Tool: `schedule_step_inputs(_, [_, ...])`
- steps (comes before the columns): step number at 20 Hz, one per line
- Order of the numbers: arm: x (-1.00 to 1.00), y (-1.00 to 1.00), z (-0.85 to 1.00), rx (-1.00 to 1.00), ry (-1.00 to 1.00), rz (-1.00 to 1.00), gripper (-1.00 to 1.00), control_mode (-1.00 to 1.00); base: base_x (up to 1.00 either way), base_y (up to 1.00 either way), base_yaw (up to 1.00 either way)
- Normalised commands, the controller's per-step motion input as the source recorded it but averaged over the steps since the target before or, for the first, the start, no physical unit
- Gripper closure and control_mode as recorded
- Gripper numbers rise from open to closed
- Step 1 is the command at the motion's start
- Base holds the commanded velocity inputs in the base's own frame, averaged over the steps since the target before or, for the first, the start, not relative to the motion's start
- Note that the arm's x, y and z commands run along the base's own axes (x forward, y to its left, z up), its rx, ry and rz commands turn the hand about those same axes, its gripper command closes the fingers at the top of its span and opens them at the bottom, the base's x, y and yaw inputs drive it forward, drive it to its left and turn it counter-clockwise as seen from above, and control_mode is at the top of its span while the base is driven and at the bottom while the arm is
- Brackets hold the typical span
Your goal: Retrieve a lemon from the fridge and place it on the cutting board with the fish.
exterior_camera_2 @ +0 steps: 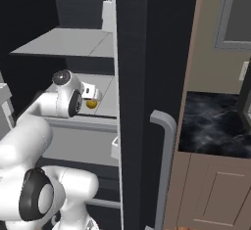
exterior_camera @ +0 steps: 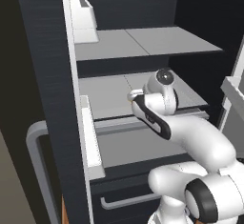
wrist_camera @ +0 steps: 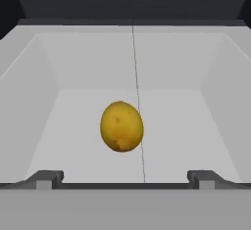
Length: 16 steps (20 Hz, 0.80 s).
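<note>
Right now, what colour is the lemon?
Yellow-orange with faint brown speckles; the lemon shows best in the hand view.

We see our end effector (exterior_camera_2: 89, 93) reaching into the open fridge (exterior_camera_2: 142, 77), jaws apart, just above the lemon (exterior_camera_2: 91, 104) lying on the middle shelf (exterior_camera_2: 105, 94).

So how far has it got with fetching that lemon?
Done: the fridge stands open and the arm has reached inside to a grey shelf. In hand: the open end effector is lined up on the lemon, not yet touching it. Left: grasp it, pull out, and carry it to the cutting board with the fish.
</note>
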Motion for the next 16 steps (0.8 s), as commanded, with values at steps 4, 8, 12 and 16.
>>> schedule_step_inputs(4, [0.21, 0.0, -0.11, -0.01, 0.0, 0.0, -1.0, -1.0, 0.0, 0.0, 0.0])
schedule_step_inputs(8, [0.23, 0.0, -0.11, 0.0, 0.02, 0.0, -1.0, -1.0, 0.0, 0.0, 0.0])
schedule_step_inputs(12, [0.2, 0.0, -0.22, 0.0, 0.04, 0.0, -1.0, -1.0, 0.0, 0.0, 0.0])
schedule_step_inputs(16, [0.2, 0.0, -0.14, 0.0, 0.02, 0.0, -1.0, -1.0, 0.0, 0.0, 0.0])
